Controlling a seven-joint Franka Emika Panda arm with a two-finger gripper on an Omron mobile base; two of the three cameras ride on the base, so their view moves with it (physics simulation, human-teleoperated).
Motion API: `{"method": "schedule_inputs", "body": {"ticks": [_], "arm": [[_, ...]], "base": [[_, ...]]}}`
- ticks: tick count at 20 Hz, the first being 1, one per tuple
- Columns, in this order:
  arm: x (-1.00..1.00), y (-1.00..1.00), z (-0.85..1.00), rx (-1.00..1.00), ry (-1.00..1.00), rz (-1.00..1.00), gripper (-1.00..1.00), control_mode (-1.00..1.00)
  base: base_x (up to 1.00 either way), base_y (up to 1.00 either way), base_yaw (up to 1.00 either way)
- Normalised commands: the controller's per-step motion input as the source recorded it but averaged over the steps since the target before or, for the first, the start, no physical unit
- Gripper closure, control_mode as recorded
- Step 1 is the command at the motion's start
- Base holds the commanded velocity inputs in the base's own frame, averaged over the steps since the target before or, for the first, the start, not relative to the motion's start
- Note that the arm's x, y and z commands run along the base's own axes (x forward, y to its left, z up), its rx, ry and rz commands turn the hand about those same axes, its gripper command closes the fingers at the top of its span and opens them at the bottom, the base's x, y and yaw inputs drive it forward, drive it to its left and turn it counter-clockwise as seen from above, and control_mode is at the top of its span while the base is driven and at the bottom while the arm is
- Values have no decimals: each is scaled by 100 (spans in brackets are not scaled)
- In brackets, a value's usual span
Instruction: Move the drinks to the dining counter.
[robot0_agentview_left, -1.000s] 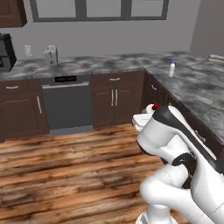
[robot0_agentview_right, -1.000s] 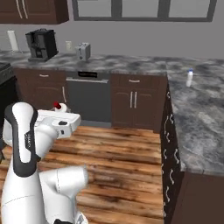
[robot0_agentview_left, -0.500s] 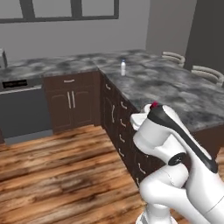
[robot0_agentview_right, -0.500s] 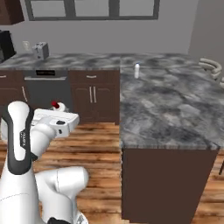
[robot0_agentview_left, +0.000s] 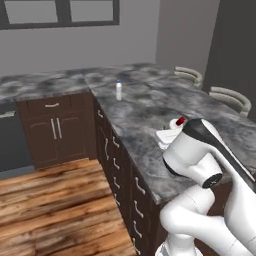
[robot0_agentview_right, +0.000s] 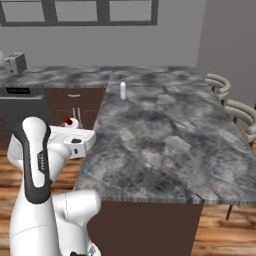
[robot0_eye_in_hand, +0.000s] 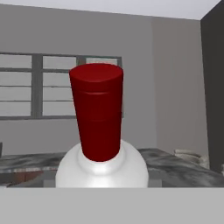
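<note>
Red-capped bottle (robot0_eye_in_hand: 100, 144) sits right in front of the hand camera, upright, white shoulder and red cap close up; in the base views its red cap (robot0_agentview_left: 180, 121) pokes up at the gripper (robot0_agentview_left: 170, 135) end of the arm, so the gripper is closed around the bottle's body. Fingers themselves hidden. In the left base view the held bottle hangs over the near part of the dining counter (robot0_agentview_left: 150, 115); in the right base view it is at the counter's left edge (robot0_agentview_right: 67, 121), above the wood floor (robot0_agentview_left: 55, 200). Blue-capped bottle (robot0_agentview_left: 119, 91) stands upright on the far part of the marbled slab, near its left edge, well apart from the held one. Two curved-back stools (robot0_agentview_right: 227, 97) along the counter's right side. Toaster (robot0_agentview_right: 15, 62) far left on the worktop under the windows (robot0_agentview_right: 80, 10). Dark cabinets (robot0_agentview_left: 52, 127) below.
</note>
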Motion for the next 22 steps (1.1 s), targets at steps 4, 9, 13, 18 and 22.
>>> {"method": "schedule_inputs", "body": {"ticks": [4,9,13,18,22], "arm": [[0,0,0,0,0,0,100,100],[0,0,0,0,0,0,100,100],[0,0,0,0,0,0,100,100],[0,0,0,0,0,0,100,100],[0,0,0,0,0,0,100,100]], "base": [[40,-100,0],[-16,-100,0],[-71,-100,0],[13,-100,0],[100,-96,0]]}}
